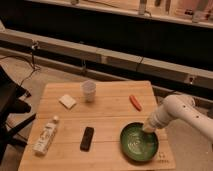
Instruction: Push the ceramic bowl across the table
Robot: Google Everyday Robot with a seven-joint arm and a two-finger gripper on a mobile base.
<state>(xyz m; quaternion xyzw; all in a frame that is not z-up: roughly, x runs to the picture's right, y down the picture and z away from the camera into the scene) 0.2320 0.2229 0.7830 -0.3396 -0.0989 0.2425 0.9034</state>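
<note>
Camera view looks down on the table (110,112), with the bowl (139,143) at its near right corner. The bowl is dark green and glossy, and only pale streaks show inside. The gripper (149,128) comes in from the right on a white arm (176,109). Its tip is at the bowl's far right rim and its fingers are closed, pinching nothing that I can see.

A whitish cup (88,91) stands upright near the far edge; I cannot tell what is in it. A bottle (45,138) lies on its side at the near left.

Also on the light wooden slats are a white block (67,101) beside the cup, an orange stick (135,102) at far right and a dark bar (87,138) left of the bowl. A long grey ledge (75,50) runs behind the table, in front of a dark wall.
</note>
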